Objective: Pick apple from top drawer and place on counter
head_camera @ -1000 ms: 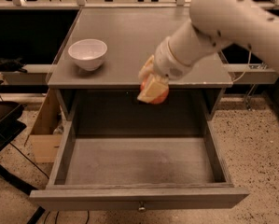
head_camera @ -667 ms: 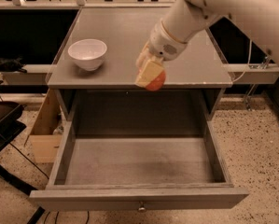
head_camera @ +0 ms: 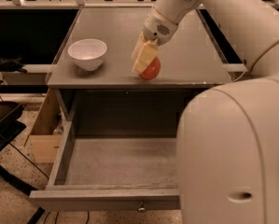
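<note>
gripper (head_camera: 147, 67) up from over open top drawer (head_camera: 106, 197) to near front edge of desk (head_camera: 195, 55) | fingers (head_camera: 146, 55) clamped on apple (head_camera: 152, 70) | apple low over desk, contact unclear | pick done, likely set-down and release left

I am moving my gripper (head_camera: 144, 65) up and away from the open top drawer (head_camera: 115, 162), and it is carrying the apple (head_camera: 152, 70) along. A moment ago the apple was hanging in front of the cabinet, over the back of the drawer. Now it is sitting low at the front edge of the counter (head_camera: 195, 55). My big arm (head_camera: 232, 162) is swinging in close and hiding the drawer's right side.
</note>
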You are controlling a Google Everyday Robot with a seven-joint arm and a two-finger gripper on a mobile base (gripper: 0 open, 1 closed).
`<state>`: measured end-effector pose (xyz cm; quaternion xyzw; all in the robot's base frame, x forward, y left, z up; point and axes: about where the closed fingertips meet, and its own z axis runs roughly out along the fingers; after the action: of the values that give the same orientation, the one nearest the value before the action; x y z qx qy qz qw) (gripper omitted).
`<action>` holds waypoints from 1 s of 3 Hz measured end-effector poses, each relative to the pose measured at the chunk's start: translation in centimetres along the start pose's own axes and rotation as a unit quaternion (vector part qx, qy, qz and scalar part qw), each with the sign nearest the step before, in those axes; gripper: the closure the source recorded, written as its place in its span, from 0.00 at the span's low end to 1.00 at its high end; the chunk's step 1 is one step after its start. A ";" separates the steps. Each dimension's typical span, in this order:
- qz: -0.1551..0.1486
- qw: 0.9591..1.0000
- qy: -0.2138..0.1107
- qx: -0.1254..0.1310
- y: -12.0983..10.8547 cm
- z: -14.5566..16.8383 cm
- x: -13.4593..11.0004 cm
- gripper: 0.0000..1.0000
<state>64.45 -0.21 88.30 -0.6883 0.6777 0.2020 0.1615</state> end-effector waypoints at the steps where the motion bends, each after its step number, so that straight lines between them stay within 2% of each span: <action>1: -0.021 0.997 -0.044 0.053 -2.1 -5.2 -0.7 1.00; 2: -0.039 0.994 -0.059 0.083 -2.8 -7.3 -2.5 1.00; 3: -0.031 0.994 -0.066 0.080 -3.4 -5.9 -2.1 1.00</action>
<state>68.17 -1.19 94.33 -0.6791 0.6577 0.1873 0.2667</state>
